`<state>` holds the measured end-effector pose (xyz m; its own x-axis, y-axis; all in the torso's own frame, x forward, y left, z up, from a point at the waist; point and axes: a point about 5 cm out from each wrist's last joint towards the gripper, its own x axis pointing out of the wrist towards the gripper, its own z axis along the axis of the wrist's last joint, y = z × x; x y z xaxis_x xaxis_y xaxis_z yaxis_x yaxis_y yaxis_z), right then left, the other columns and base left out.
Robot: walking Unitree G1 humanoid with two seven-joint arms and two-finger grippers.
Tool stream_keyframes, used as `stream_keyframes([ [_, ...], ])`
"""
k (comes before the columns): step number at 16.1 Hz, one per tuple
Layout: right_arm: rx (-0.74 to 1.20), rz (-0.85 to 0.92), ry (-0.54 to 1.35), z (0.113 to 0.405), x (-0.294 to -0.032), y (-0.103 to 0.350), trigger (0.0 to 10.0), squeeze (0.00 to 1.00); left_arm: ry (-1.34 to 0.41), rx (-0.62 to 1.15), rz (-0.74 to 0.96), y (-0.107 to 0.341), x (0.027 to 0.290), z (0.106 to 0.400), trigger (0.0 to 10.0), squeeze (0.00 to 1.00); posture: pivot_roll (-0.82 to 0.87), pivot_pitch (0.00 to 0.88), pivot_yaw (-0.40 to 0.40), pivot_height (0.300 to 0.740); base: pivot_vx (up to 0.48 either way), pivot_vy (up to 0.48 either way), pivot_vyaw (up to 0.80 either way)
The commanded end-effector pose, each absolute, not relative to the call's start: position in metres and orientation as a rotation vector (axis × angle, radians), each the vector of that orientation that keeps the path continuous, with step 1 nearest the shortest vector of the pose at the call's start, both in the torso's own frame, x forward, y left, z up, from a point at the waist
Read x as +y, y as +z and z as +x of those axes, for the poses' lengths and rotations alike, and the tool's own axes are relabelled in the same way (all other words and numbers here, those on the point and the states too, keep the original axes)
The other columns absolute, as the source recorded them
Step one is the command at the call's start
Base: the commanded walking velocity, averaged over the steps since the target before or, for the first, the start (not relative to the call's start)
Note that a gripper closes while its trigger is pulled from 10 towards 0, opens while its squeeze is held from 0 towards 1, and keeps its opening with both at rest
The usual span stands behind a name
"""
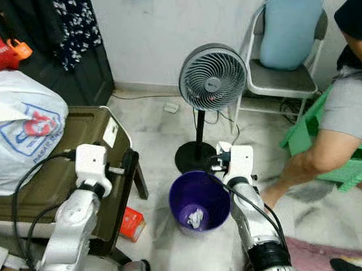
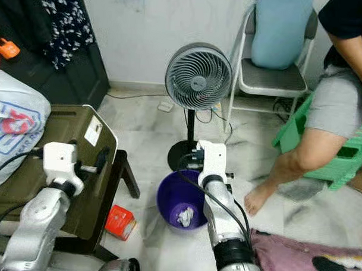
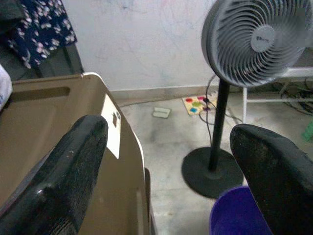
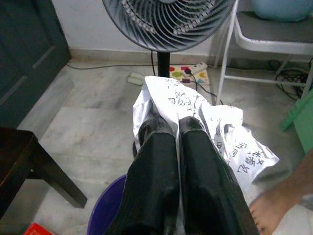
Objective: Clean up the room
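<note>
The left gripper (image 3: pixel 166 161) is held spread and empty above the box (image 1: pixel 79 144), left of the bin (image 1: pixel 199 201). A crumpled wad (image 1: pixel 195 218) is seen inside the bin. Printed paper (image 4: pixel 205 117) is clamped by the right gripper (image 4: pixel 177 128) over the bin's far rim, before the fan (image 1: pixel 213 77).

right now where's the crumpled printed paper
The printed paper is pinched in the right gripper, held over the purple bin's far rim, just in front of the fan.
</note>
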<state>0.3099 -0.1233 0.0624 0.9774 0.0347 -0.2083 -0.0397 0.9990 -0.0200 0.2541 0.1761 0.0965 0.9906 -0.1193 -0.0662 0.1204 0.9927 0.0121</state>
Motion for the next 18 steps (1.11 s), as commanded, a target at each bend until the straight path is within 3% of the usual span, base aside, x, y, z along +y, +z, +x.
stream_keyframes([
  [1, 0.212, -0.029, 0.019, 0.311, -0.125, 0.063, 10.0, 0.0, -0.117, 0.093, 0.019, 0.096, 0.183, 0.244, 10.0, 0.0, 0.12, 0.179, 0.085, 0.74, 0.0, 0.0, 0.0],
  [18, 0.304, -0.043, -0.054, 0.317, -0.122, 0.047, 10.0, 0.0, -0.16, 0.167, 0.031, 0.101, 0.177, 0.222, 10.0, 0.0, 0.18, 0.271, 0.112, 0.74, 0.0, 0.0, 0.0],
])
